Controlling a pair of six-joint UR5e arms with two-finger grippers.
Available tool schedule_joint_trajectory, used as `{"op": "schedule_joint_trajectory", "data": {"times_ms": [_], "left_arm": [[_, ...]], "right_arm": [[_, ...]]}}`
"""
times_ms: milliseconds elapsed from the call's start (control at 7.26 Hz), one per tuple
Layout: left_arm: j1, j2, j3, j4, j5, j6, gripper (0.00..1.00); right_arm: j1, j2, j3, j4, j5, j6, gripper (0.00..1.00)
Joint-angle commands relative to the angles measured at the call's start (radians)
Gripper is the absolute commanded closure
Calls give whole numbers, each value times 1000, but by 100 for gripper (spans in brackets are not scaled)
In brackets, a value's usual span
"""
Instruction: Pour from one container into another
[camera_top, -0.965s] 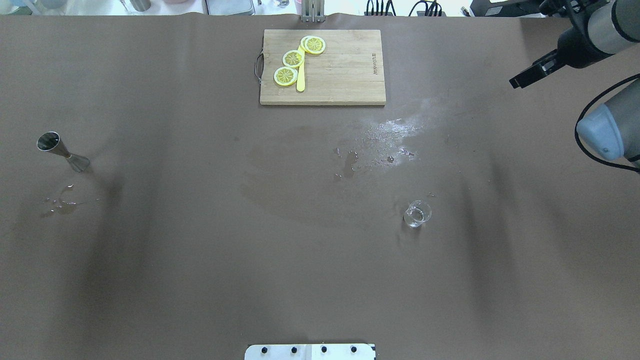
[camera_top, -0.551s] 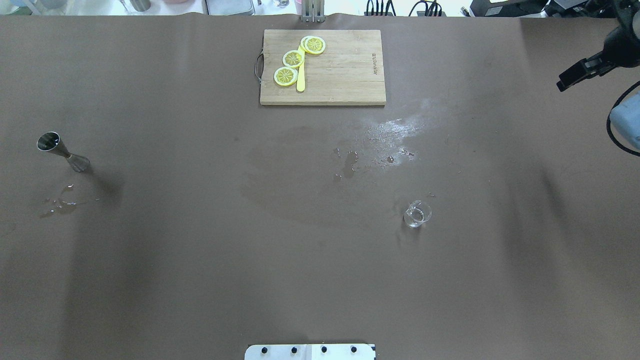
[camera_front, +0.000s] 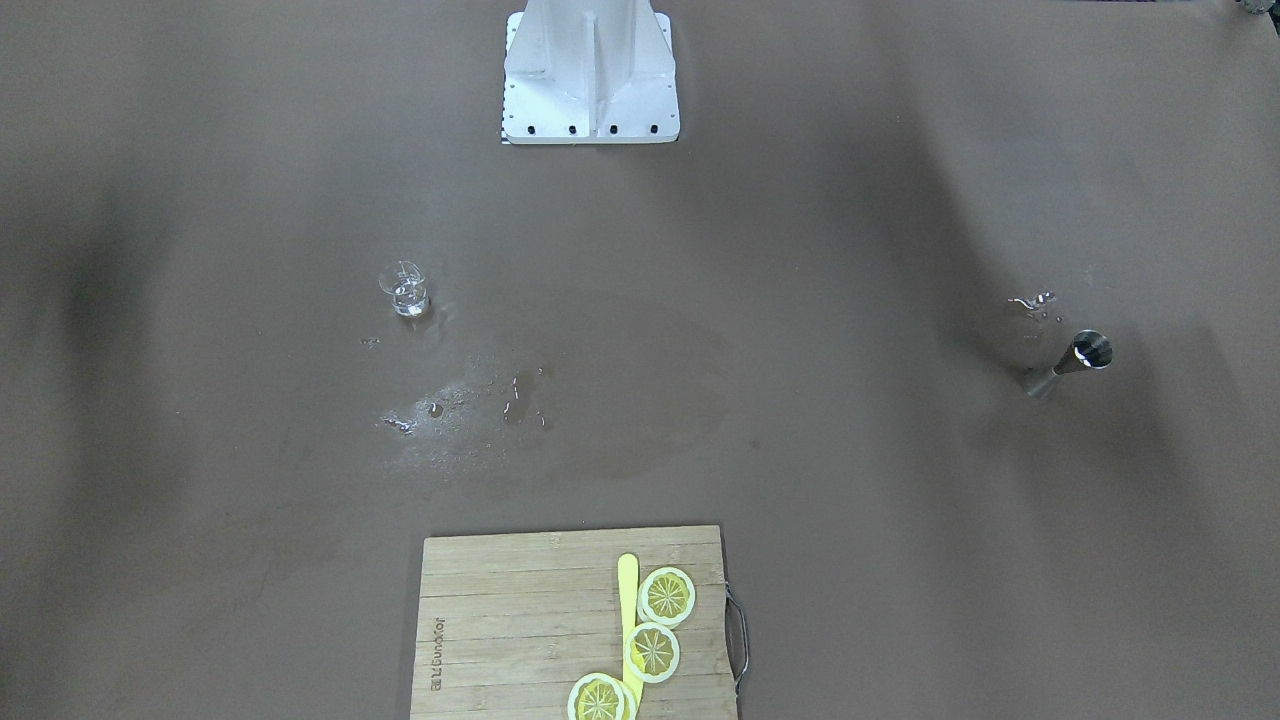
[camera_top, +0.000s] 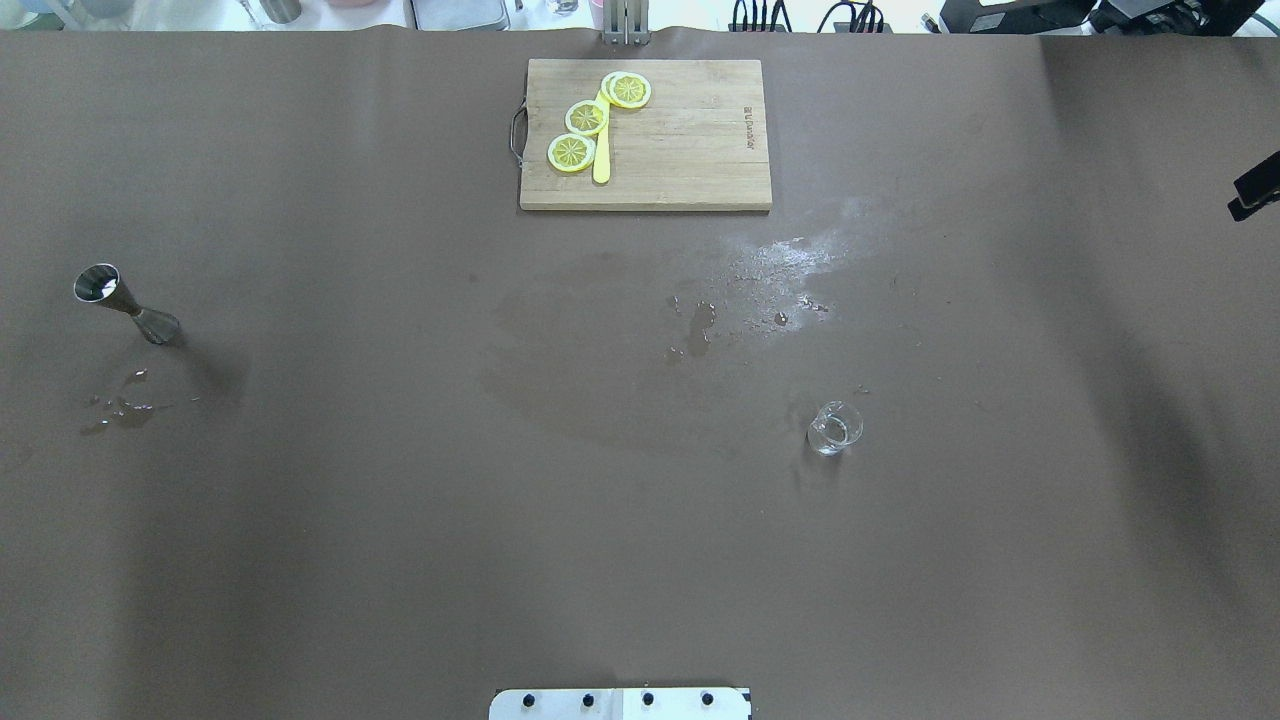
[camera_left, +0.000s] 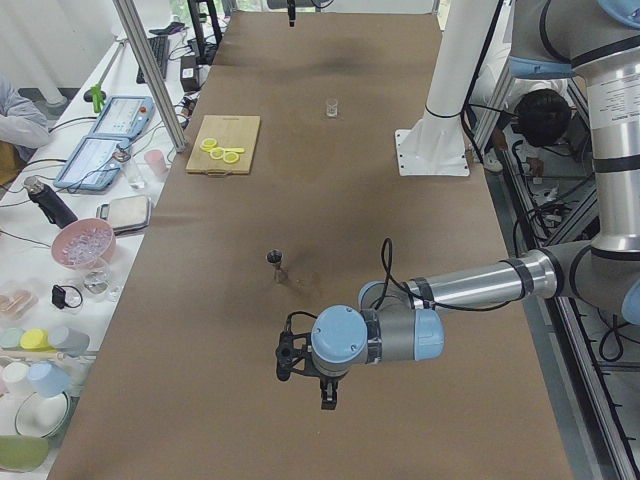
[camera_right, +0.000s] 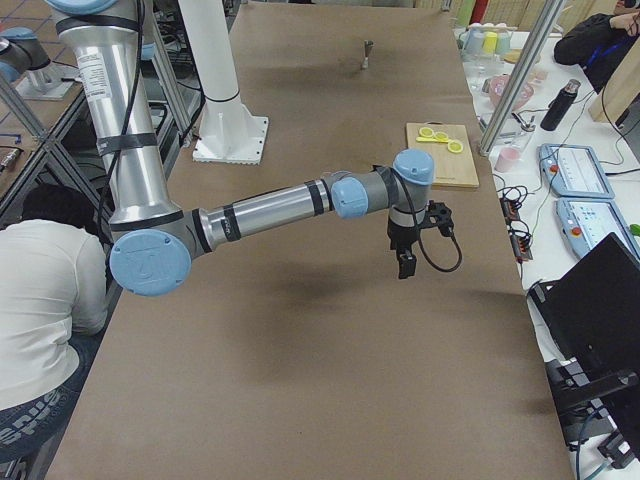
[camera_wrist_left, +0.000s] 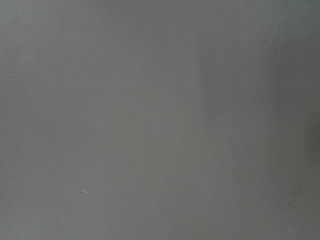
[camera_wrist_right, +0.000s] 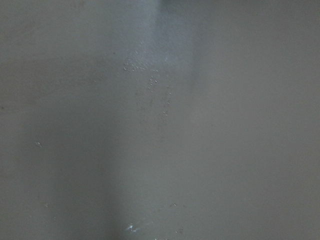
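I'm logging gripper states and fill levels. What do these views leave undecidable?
- right gripper: cut off by the overhead view's right edge; open or shut unclear.
- left gripper: only in the exterior left view, too small.
- beaker and jigger contents: too small everywhere.

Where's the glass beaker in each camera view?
Front-facing: beaker left of centre.
Overhead: beaker right of centre.
Exterior left: beaker far, top centre.
Exterior right: not visible.
Both wrist views: not in them.
Shared landmark: cutting board; wet patch lies between it and the beaker.
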Motion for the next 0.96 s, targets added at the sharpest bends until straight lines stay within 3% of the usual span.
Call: {"op": "schedule_joint_trajectory", "data": {"times_ms": [0,413,827], "left_arm": [[-4,6,10,12,11,1,2],[-4,-10,12,59,19,1,2],[-44,2,-14,98,19,8,2]], "right_arm": [[35,-57,-4,-1,25,-118,0],[130,-85,-46,-1,155,-215,0],[164,-106,-34,1,164,-260,0]]}}
